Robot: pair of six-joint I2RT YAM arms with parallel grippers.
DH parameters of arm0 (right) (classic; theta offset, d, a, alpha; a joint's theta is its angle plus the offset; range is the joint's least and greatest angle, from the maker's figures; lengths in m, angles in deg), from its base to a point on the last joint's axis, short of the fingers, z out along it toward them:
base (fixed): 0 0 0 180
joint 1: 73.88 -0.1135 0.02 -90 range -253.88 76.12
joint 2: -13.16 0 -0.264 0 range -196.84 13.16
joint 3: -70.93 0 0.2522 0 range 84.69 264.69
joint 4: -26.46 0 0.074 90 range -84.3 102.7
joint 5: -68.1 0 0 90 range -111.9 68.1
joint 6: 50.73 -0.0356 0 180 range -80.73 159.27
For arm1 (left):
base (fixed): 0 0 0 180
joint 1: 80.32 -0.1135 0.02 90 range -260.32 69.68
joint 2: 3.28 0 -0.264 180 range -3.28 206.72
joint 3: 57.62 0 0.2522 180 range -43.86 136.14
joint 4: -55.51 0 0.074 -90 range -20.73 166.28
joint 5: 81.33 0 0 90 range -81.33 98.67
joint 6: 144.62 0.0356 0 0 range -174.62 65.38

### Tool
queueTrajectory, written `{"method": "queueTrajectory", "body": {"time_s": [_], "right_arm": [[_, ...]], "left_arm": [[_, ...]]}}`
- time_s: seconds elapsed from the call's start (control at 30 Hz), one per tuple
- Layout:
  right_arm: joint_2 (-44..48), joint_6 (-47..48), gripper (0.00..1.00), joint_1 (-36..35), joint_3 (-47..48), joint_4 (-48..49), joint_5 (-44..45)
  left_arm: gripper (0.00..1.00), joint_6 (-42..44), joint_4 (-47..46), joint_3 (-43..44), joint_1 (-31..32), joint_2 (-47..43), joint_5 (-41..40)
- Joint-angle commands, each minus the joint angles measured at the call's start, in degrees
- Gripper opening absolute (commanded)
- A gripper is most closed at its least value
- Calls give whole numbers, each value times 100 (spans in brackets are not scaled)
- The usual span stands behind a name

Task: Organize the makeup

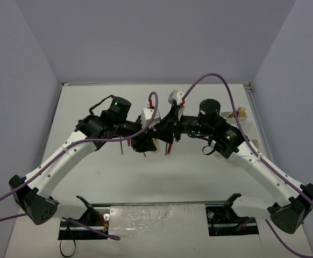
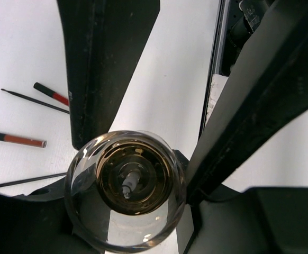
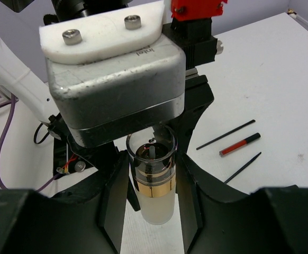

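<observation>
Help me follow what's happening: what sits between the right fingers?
A bottle with a clear top and gold band, upright, closely flanked by the right fingers. The right wrist view shows it; whether they press it is unclear.

Left gripper [image 1: 144,144] and right gripper [image 3: 153,170] crowd mid-table around the bottle [image 3: 154,207]; sticks [image 3: 239,144] litter beneath; far tabletop [image 1: 119,94] lies open.
</observation>
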Motion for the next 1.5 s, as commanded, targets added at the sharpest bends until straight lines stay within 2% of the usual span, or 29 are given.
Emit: {"method": "queueTrajectory", "body": {"time_s": [0.0, 0.37, 0.63, 0.67, 0.73, 0.83, 0.9, 1.0, 1.1, 1.17, 1.27, 1.47], "right_arm": [[2, -25, 0, -112, -162, 455, 105], [538, -317, 0, -101, -570, 839, 833], [569, -362, 0, -103, -738, 909, 960], [590, -359, 8, -103, -783, 895, 1017], [669, -352, 32, -103, -898, 836, 1173], [893, -294, 58, -95, -1056, 619, 1548], [1122, -191, 73, -95, -1104, 296, 1934], [1592, -130, 89, -95, -1118, -207, 2610], [2021, -250, 98, -86, -1145, -781, 3298], [2303, -384, 100, -86, -1205, -960, 3823], [2789, -553, 100, -95, -1329, -1127, 4721], [3231, -731, 100, -92, -1509, -1310, 5345]], "left_arm": [[0, 21, -915, 161, 18, -191, 415], [0, -848, -2402, -725, -89, -635, 240], [0, -1048, -2749, -948, -89, -564, 222], [0, -1036, -2767, -981, -89, -561, 146], [0, -1005, -2805, -1061, -87, -561, -70], [0, -975, -2862, -1216, -80, -559, -455], [0, -967, -2902, -1318, -64, -512, -723], [0, -1009, -3047, -1491, 12, -345, -1204], [0, -1204, -3468, -1794, 116, -141, -1613], [0, -1426, -3882, -2046, 198, 30, -1953], [0, -1741, -4690, -2408, 446, 372, -2658], [0, -2252, -5484, -2577, 885, 957, -3585]]}}
